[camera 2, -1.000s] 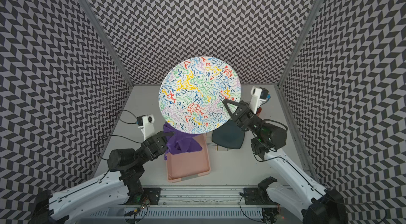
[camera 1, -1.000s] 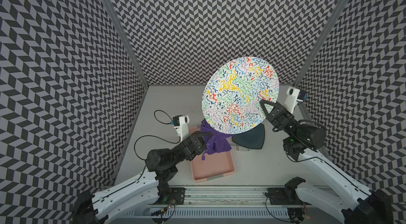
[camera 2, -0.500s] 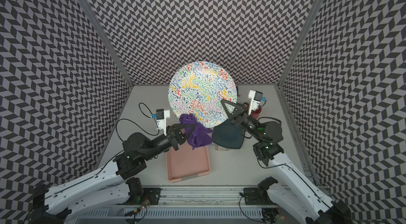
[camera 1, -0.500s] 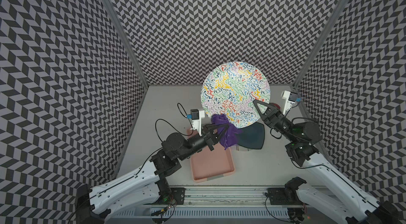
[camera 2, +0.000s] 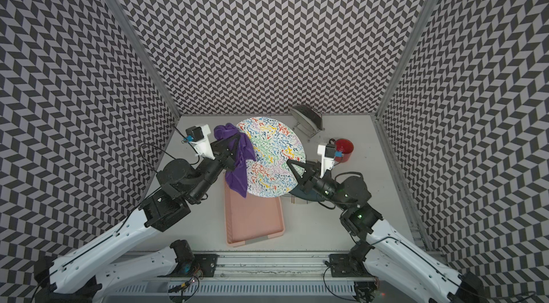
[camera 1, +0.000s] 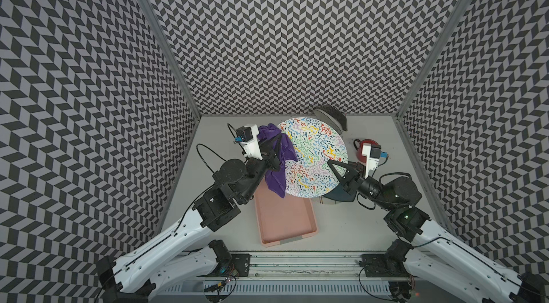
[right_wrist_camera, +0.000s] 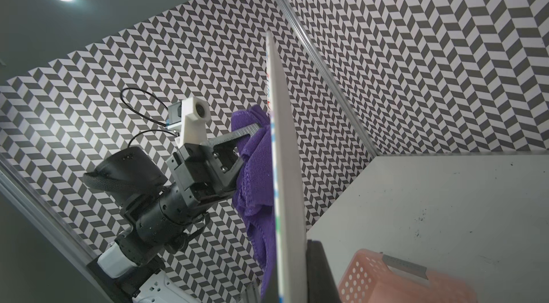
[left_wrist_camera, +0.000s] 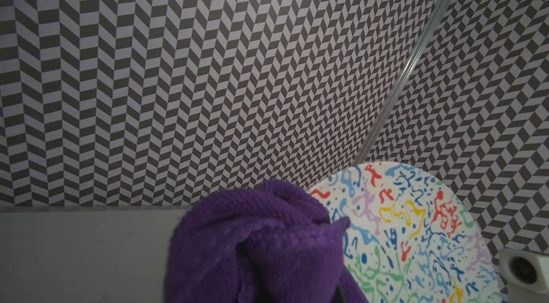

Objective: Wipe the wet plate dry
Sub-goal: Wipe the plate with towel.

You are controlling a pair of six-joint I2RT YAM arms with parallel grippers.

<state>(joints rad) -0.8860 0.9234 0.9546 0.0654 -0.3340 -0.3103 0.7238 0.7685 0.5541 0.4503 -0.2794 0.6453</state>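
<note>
Our left end effector (camera 1: 276, 145) grips the cloth (camera 1: 277, 181) against the plate (camera 1: 312, 156). Our right end effector (camera 1: 334, 168) grips the plate's right rim.

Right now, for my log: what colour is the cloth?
Purple; the cloth shows best in a top view.

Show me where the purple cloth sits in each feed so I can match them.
Top view: purple cloth on the plate's left rim, over the pink tray's far end.
Top view: purple cloth, same place.
Left wrist: purple cloth close up, overlapping the plate.
Right wrist: purple cloth against the edge-on plate.
Landmark: the plate.
</note>
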